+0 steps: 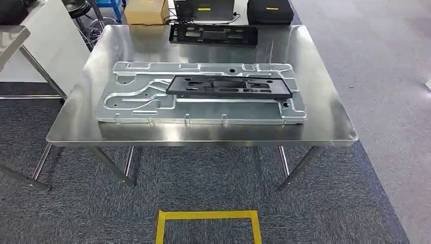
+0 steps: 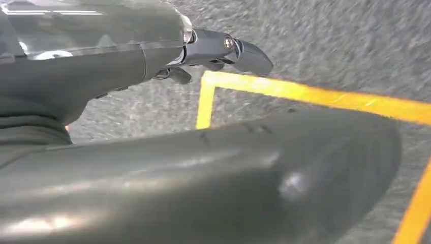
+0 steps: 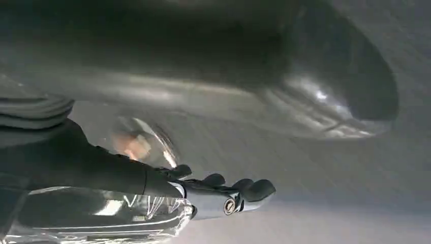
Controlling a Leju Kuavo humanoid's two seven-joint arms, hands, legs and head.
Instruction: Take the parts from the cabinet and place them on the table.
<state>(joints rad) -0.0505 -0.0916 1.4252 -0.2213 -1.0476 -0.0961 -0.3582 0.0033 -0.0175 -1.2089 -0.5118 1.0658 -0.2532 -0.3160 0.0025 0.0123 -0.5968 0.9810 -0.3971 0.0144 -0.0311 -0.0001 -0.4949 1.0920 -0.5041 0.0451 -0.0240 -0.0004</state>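
Both hands hang empty with fingers apart, left hand (image 2: 152, 66) over the carpet, right hand (image 3: 167, 193) too, probably because the black part (image 1: 229, 86) already lies on the silver plate (image 1: 127, 96) on the table (image 1: 325, 127).

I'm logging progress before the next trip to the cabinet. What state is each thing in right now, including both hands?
Large silver metal plate: flat on the steel table.
Long black plastic frame: resting on the plate.
Second black plastic frame: flat at the table's far edge.
Left hand: holds nothing, over the yellow floor tape.
Right hand: holds nothing, fingers apart.
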